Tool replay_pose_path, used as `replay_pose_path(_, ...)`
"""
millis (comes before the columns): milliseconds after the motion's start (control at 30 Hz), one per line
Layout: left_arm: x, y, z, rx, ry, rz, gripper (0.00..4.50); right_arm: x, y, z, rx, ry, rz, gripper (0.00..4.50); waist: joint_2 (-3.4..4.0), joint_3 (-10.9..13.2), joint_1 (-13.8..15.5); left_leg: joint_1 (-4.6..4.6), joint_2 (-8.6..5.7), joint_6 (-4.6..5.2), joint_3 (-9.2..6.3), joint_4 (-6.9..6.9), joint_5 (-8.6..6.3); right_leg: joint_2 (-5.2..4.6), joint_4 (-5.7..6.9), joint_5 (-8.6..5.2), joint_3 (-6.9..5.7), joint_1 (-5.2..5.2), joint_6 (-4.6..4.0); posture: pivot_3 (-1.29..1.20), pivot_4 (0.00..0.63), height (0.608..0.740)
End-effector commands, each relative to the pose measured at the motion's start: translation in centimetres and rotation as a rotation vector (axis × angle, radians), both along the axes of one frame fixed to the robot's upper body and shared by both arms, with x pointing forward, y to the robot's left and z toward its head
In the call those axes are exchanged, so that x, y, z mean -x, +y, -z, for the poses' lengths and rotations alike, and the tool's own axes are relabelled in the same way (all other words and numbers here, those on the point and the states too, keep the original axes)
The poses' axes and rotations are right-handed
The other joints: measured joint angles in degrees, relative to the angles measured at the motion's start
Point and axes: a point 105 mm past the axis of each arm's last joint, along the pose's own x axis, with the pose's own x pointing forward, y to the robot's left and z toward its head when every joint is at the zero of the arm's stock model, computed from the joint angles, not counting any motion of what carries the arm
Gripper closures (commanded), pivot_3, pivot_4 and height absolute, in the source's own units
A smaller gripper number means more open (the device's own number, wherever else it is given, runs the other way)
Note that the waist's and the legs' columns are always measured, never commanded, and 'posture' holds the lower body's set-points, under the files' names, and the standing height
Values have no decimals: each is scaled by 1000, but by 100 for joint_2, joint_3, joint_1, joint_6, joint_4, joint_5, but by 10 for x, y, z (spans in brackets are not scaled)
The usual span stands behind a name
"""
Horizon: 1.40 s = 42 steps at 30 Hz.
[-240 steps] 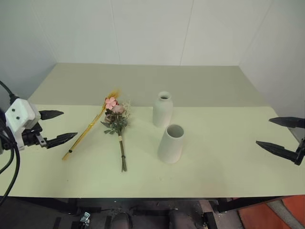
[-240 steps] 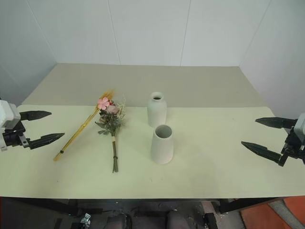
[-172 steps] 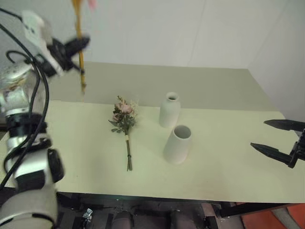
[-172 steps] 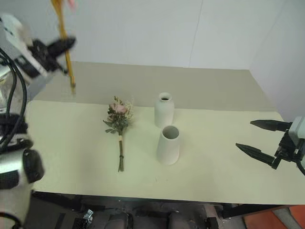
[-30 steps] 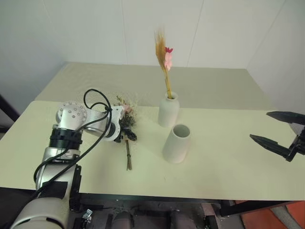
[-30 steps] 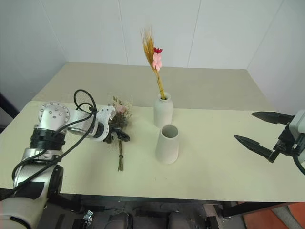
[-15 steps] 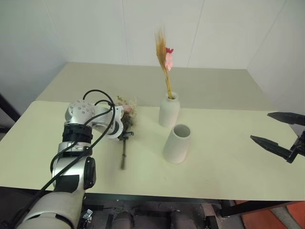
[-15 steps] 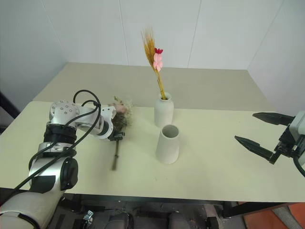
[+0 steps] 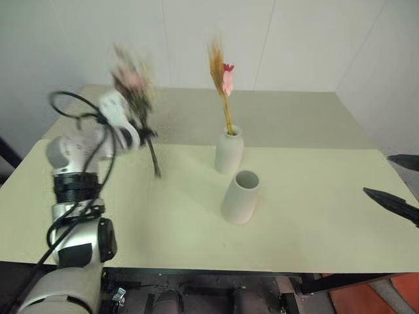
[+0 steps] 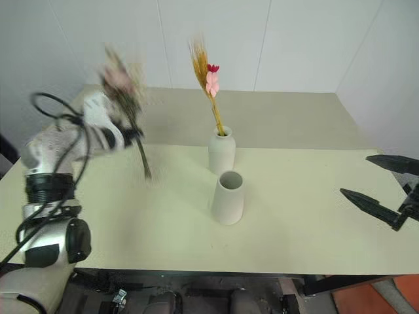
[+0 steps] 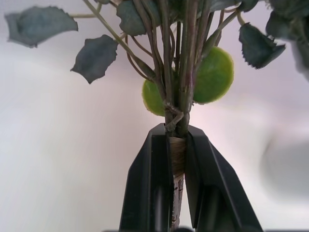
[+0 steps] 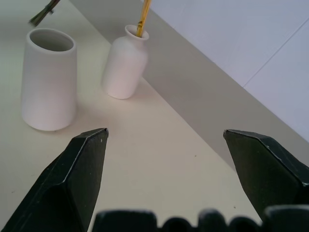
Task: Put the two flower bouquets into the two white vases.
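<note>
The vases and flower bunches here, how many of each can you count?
White vases: 2 (bottle-shaped vase, wide-mouthed vase)
Flower bunches: 2 (golden plume standing in the bottle-shaped one, leafy rose bunch held up by the left gripper)
Total: 4

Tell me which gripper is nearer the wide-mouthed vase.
Left, by a small margin. The left gripper, shut on the bushy bouquet, is up to the wide-mouthed vase's left; the right gripper hangs open off to its right.

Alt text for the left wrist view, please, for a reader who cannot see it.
The left tool is shut on the wrapped stems of the leafy bouquet, its two black fingers pressing from either side. Dark green leaves and thin stalks fan out beyond the grip against a pale, blurred background.
</note>
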Motion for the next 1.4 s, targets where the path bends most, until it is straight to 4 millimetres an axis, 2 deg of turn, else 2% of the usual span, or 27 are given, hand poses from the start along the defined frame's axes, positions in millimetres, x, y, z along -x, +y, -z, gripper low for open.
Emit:
replay_pose_path(33,34,-13,-80,105,-450,261,4392,9,-8,-12,17,-6,-43,0,0,0,6,0,0,0,0,0,0,0,-13,6,0,4,0,0,150,740)
replay_pose_path(133,58,-30,-110,201,-661,508,4392,11,-13,-10,28,25,-95,0,1,-1,54,-2,1,1,0,3,1,-1,-31,10,-3,18,0,0,150,740)
replay_pose_path(200,69,-53,-116,160,-738,665,4392,15,-15,-9,31,53,-135,0,1,0,67,-13,0,3,0,8,2,-1,-32,11,-3,18,1,0,150,740)
replay_pose_path(400,82,-105,-108,193,-813,984,4392,24,-29,-4,59,133,-175,0,2,-1,45,-23,-1,6,0,16,4,0,-38,15,0,21,15,0,150,740)
replay_pose_path(500,84,-117,-101,251,-818,1092,4392,26,-34,-4,66,153,-167,0,2,-1,-8,-23,-1,7,-1,16,4,2,-34,15,4,13,16,0,150,740)
replay_pose_path(633,79,-133,-89,346,-796,1188,4392,30,-38,-2,77,165,-145,0,1,-1,-69,-23,-1,8,-2,14,4,5,-32,15,9,11,17,0,150,740)
replay_pose_path(733,78,-147,-79,336,-753,1244,4392,33,-40,-2,80,169,-129,0,1,-1,-82,-24,-2,9,-3,15,4,4,-33,16,9,13,20,0,150,740)
replay_pose_path(867,87,-161,-65,269,-731,1343,4392,38,-40,-1,82,173,-120,0,1,0,-111,-26,-2,9,-5,14,4,4,-34,15,9,10,21,0,150,740)
replay_pose_path(1133,88,-177,-46,250,-685,1406,4392,43,-38,3,85,186,-107,0,0,0,-123,-24,-2,9,-6,14,4,5,-33,14,9,11,22,0,150,740)
replay_pose_path(1400,87,-191,-20,135,-642,1456,4392,43,-37,9,82,204,-94,0,0,0,-118,-25,-2,8,-7,14,4,4,-36,14,9,11,22,0,150,740)
